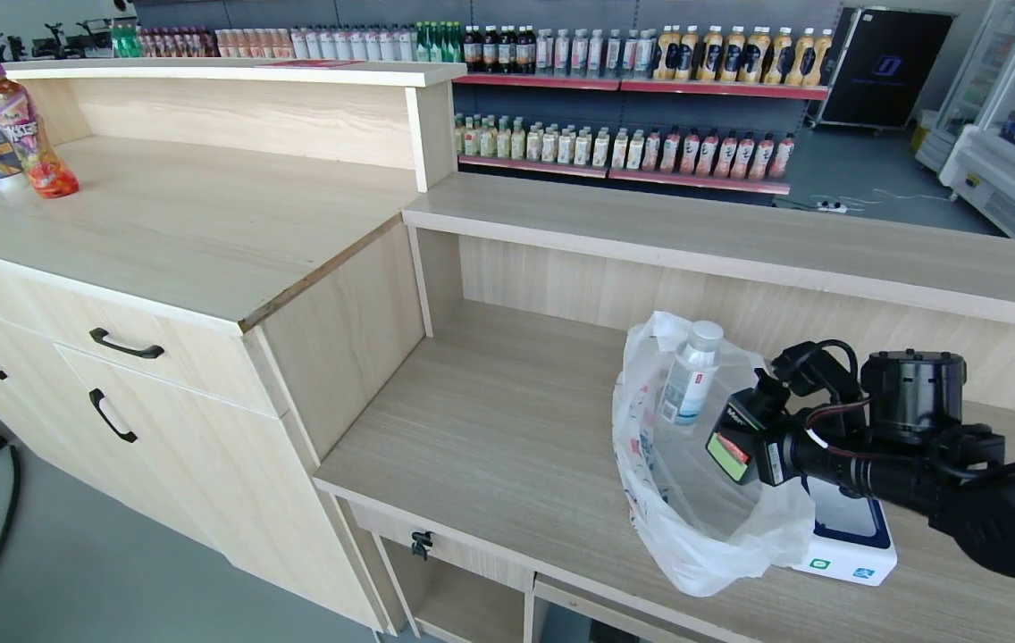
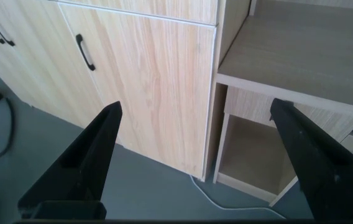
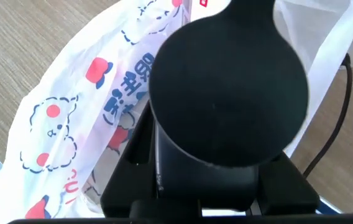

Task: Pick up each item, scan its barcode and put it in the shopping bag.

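A: Where did the shopping bag (image 1: 713, 554) sit?
B: On the lower counter (image 1: 490, 438), at four o'clock, a bottle (image 1: 691, 371) inside, the scanner box (image 1: 847, 546) just beside, at its four o'clock.
A: The juice bottle (image 1: 29, 134)?
B: It stood on the upper counter (image 1: 186, 223), at ten o'clock.

Wooden counter (image 1: 507, 446) with shopping bag (image 1: 704, 531) and white device (image 1: 847, 555)

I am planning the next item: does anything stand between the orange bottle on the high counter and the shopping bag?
Nothing lies on the counter between the orange bottle and the shopping bag, but the right arm hangs at the bag's mouth.
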You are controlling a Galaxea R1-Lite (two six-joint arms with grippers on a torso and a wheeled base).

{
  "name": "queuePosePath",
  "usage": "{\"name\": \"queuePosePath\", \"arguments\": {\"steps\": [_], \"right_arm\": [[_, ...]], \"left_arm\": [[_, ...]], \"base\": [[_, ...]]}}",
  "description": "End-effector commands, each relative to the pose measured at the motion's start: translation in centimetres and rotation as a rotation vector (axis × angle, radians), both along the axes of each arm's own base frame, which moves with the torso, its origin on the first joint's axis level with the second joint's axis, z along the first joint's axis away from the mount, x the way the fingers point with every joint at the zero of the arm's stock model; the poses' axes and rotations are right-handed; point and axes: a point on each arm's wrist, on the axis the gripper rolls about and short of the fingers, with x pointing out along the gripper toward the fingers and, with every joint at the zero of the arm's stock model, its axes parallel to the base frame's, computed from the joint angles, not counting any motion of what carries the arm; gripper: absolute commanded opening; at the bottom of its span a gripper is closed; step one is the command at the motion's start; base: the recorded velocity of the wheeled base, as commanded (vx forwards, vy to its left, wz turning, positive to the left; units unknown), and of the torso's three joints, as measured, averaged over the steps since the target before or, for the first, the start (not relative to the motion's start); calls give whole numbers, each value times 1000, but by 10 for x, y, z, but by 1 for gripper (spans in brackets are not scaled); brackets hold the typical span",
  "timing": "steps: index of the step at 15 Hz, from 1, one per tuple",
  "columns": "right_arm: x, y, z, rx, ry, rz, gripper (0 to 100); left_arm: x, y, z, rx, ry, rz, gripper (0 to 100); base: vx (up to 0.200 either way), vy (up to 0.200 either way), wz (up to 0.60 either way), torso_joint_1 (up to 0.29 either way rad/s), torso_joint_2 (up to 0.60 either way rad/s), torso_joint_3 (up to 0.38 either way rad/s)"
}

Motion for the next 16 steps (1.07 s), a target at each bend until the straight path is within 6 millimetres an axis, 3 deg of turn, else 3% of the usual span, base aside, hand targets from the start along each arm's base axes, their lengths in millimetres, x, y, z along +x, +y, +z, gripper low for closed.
{"name": "queuePosePath", "arguments": {"steps": [1,10,16], "right_arm": [[2,7,-10,6,28,15,0],[8,2,-35,-5,70,2,0],[9,3,-40,-7,81,2,0]], "left_arm": [[0,0,0,0,0,1,100],[0,0,0,0,0,1,100],[0,0,0,0,0,1,100]], "base": [[0,0,0,0,0,0],[0,0,0,0,0,0],[0,0,0,0,0,0]]}}
